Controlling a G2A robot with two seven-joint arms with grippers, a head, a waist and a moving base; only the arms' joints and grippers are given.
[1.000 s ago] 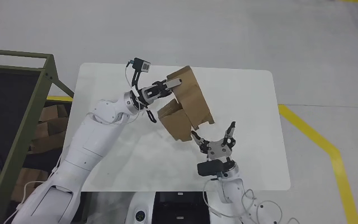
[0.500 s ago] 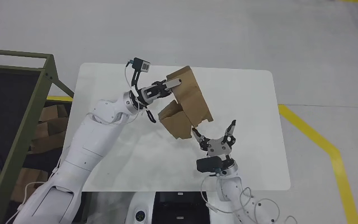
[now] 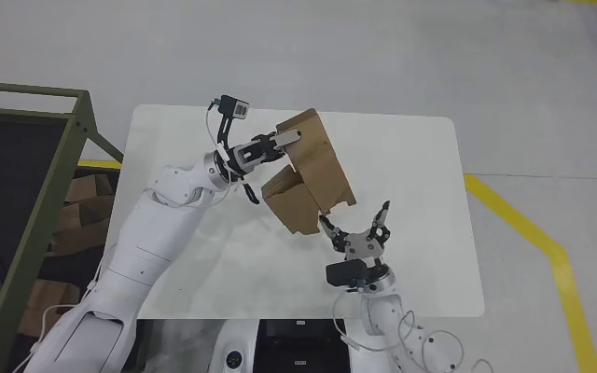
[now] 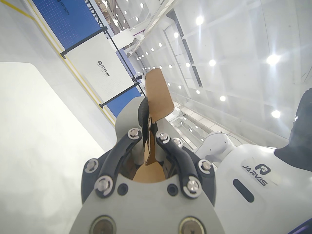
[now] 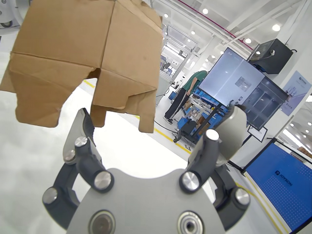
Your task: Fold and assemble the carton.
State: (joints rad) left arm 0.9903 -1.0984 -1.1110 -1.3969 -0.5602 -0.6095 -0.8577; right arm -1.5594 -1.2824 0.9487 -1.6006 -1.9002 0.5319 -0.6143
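Note:
A brown cardboard carton (image 3: 312,177), partly unfolded with loose flaps, hangs above the middle of the white table (image 3: 187,261). My left gripper (image 3: 291,138) is shut on the carton's far upper edge; in the left wrist view the cardboard flap (image 4: 157,96) sticks out between its fingers (image 4: 143,113). My right gripper (image 3: 354,219) stands open just in front of the carton's lower flaps, one fingertip close to a flap corner. From the right wrist view the carton (image 5: 73,44) hangs just beyond my open right gripper (image 5: 158,119), apart from the pads.
A dark green framed bin (image 3: 37,186) stands left of the table with flat cardboard pieces (image 3: 79,210) beside it. Yellow floor tape (image 3: 522,224) runs on the right. Bare tabletop lies to the carton's left and right.
My right gripper has crept slightly left and toward the carton's lower flaps. The carton and the left arm have barely shifted.

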